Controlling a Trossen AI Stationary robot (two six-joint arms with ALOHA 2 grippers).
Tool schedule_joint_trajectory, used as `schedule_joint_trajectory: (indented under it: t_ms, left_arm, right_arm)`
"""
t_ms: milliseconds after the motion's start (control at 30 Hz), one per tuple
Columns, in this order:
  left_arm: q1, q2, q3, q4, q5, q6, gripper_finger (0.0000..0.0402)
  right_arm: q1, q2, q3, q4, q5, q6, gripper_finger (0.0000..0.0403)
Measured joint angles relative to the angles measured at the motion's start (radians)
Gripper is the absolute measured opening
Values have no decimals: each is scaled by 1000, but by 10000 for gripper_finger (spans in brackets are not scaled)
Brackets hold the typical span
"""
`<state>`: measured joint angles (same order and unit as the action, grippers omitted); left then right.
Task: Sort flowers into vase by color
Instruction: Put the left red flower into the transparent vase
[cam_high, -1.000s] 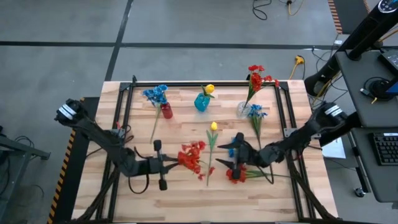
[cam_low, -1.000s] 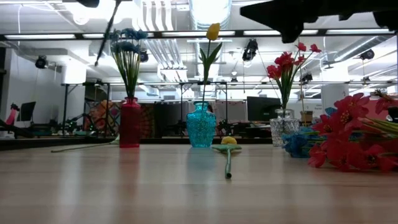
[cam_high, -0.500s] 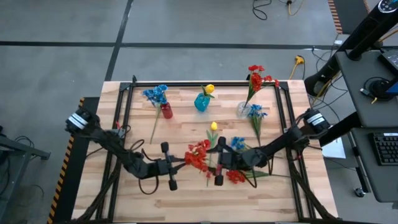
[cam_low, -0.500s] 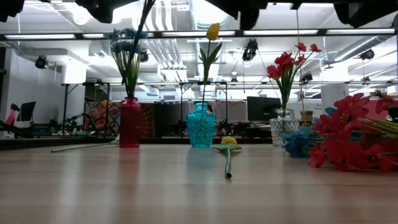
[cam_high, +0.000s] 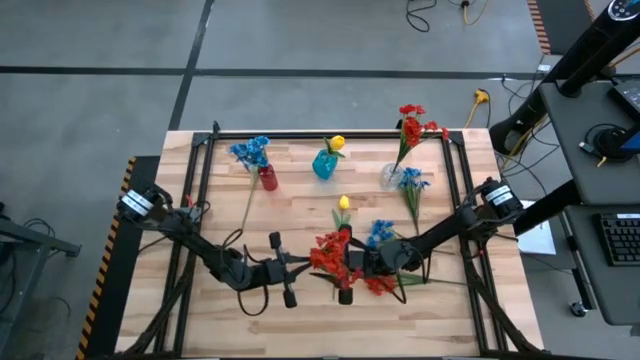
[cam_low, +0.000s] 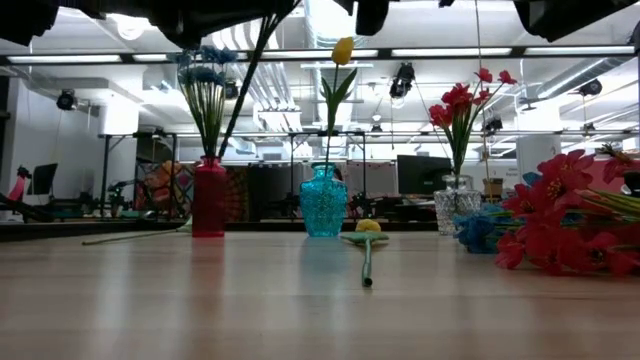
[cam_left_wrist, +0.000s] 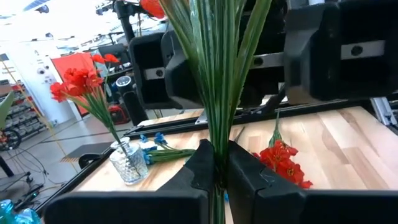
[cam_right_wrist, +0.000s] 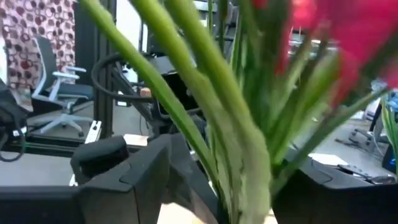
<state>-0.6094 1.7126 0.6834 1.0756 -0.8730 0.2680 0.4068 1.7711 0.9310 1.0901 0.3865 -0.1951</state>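
- The red artificial flower spray with thin green stems hangs above the middle of the wooden slatted table, caught between the 2 arms; its blooms are on top, its stems run down between the grippers.
- The left gripper is pinched tight on the stem bundle, which rises straight up between its 2 dark fingers in its wrist view.
- The right gripper sits at the bloom end, the stems passing right in front of its camera; its jaws look parted around them, but whether they grip cannot be told.
- Likely the coming move is a handover with the stems upright, since the clear glass vase holding red flowers stands on the right arm's side, at the far edge.
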Motion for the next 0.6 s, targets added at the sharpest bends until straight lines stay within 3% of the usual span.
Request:
schedule_joint_trajectory:
  t_ms: [167,500,600]
  left_arm:
    - [2,-2,3,4,0,0,13]
    - [3,-2,3,1,0,-10,15]
    - [3,-2,3,1,0,-15,17]
  right_arm:
    - [0,0,2,-14,-2,3,176]
    - [-1,-2,2,-15,3,2,41]
    - [-1,-3,2,-15,3,-4,17]
